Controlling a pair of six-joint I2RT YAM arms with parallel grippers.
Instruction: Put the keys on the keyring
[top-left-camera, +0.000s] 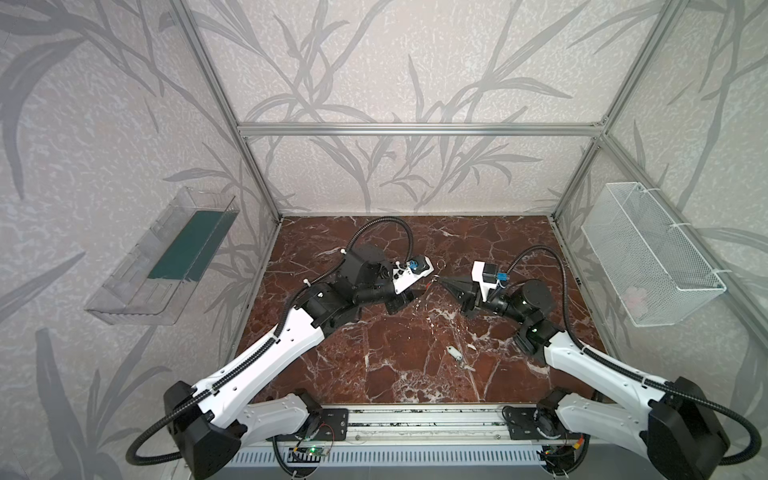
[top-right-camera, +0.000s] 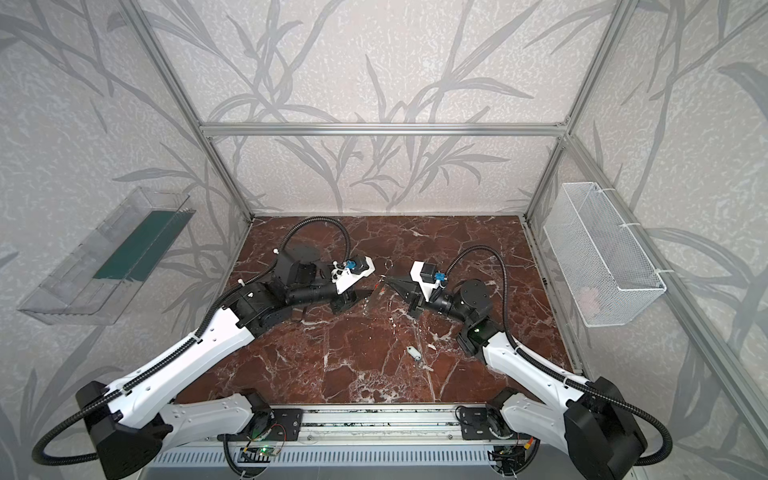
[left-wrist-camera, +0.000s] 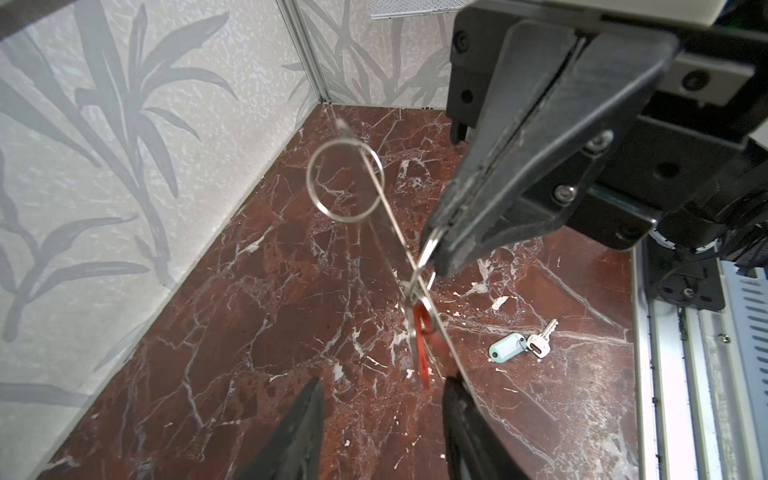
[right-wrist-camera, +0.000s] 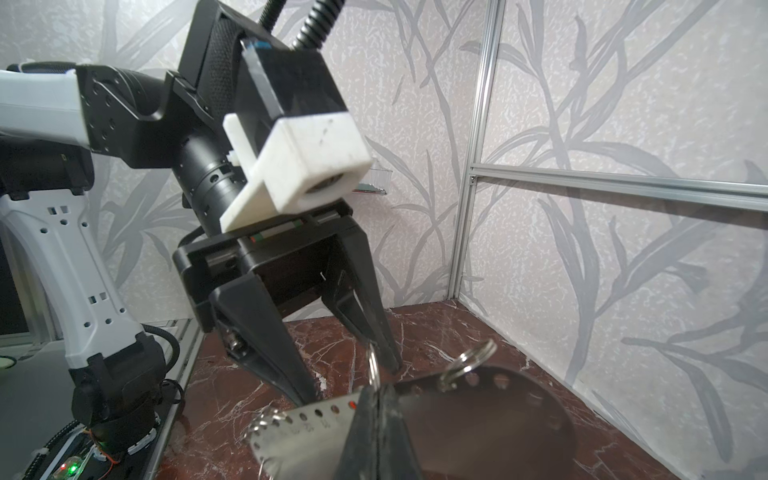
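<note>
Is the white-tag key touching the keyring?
Apart. The left wrist view shows the white-tag key lying on the table, with bare marble between it and the keyring held up by the right gripper.

A red-brown, marble-patterned bench (top-left-camera: 374, 365) with white veins is enclosed by pale grey walls papered with darker leaf sprays (top-left-camera: 374, 62). The walls are framed by silver aluminium profile bars (top-left-camera: 415, 129). In both top views a clear plastic tray (top-left-camera: 120, 286) is seen mounted on the left-hand wall, with a dark green flat sheet (top-left-camera: 187, 245) lying in it. A white wire-mesh basket (top-left-camera: 648, 232) is hung on the right-hand wall. A pale pinkish object (top-left-camera: 636, 297) is seen inside it, too blurred to be identified.
</note>
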